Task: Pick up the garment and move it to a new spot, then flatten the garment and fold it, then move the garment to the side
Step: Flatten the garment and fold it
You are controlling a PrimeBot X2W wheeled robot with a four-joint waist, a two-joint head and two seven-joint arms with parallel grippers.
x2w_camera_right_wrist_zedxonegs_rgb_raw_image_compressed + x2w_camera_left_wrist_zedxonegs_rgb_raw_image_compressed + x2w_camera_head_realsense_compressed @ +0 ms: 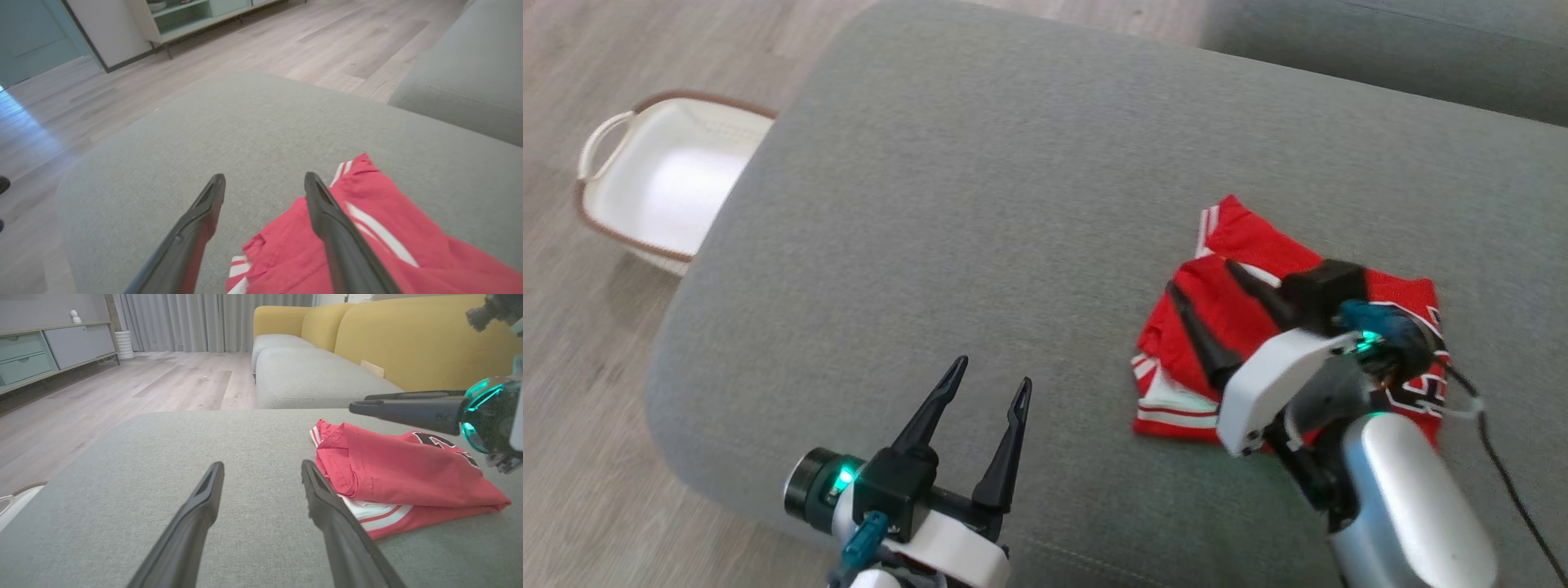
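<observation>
Folded garment on grey cushion, at 2 o'clock from my left gripper, directly beneath my right gripper. Both grippers spread, empty. Right arm nearer.

Garment: red jersey with white-striped trim and black lettering. Folded into a compact, roughly square bundle, layered edges showing. Lies flat on the grey cushion, toward its right side.

place: home living room | evidence: sofa, curtains, sideboard, laundry basket
</observation>
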